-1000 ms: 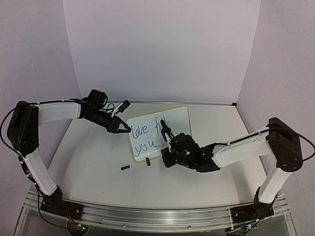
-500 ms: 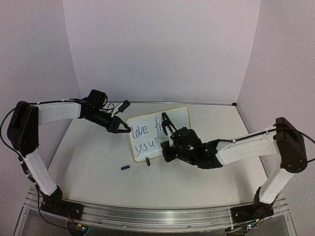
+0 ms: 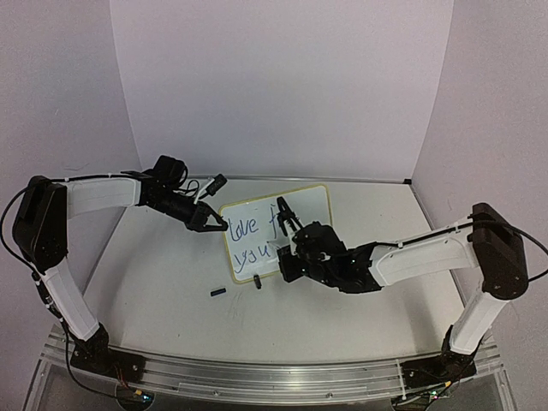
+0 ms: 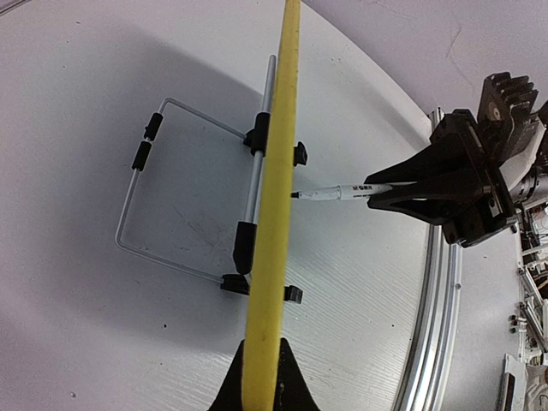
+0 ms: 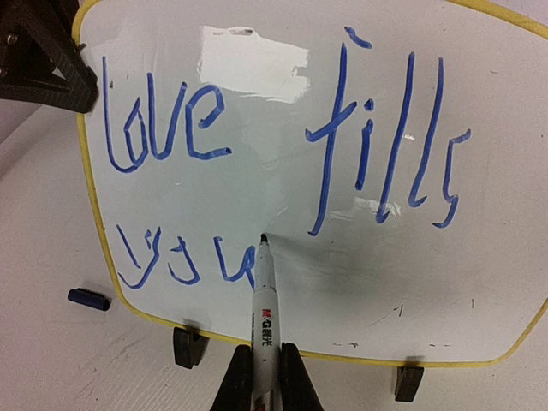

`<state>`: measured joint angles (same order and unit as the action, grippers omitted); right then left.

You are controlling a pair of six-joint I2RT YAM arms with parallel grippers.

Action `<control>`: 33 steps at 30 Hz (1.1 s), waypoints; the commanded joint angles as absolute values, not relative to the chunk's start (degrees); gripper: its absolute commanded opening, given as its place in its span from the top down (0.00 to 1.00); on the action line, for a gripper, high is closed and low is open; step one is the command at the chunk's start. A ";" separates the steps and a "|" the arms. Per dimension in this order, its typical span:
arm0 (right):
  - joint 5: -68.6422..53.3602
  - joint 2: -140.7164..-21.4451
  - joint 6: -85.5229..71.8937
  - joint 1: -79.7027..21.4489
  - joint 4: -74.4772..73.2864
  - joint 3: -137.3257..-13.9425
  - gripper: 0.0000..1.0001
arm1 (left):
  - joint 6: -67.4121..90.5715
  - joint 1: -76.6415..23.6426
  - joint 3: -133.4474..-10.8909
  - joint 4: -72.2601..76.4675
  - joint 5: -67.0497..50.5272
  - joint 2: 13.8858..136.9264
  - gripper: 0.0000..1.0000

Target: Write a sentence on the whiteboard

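The whiteboard (image 3: 310, 208) stands tilted on the table, its yellow rim (image 4: 276, 197) edge-on in the left wrist view. My left gripper (image 3: 221, 226) is shut on the board's left edge (image 4: 261, 381). The sentence (image 5: 214, 120) reads "love fills" in blue, with "you" (image 5: 184, 261) below. My right gripper (image 5: 264, 372) is shut on a white marker (image 5: 265, 300). The marker's tip (image 5: 261, 237) is at the board's face, just right of "you". In the left wrist view the marker (image 4: 334, 193) and right gripper (image 4: 377, 190) reach the board from the right.
A blue marker cap (image 3: 217, 292) lies on the table left of the board's lower edge. Two black clip feet (image 5: 188, 345) (image 5: 408, 383) hold the bottom rim. A wire stand (image 4: 137, 197) props the board from behind. The metal rail (image 3: 257, 377) runs along the near edge.
My right gripper with the marker rose a little up the board, then moved slightly left. The left arm and the board have not moved.
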<state>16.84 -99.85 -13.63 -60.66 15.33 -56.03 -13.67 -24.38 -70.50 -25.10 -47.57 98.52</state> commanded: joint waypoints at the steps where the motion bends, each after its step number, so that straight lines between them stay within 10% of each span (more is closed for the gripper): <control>1: 18.14 -99.94 -15.11 -60.30 15.66 -55.20 1.00 | -16.57 -24.64 -72.11 -26.98 -42.87 97.65 1.00; 33: 18.45 -98.96 -14.39 -60.61 13.27 -56.66 1.00 | -16.54 -24.70 -72.07 -27.07 -42.67 97.74 1.00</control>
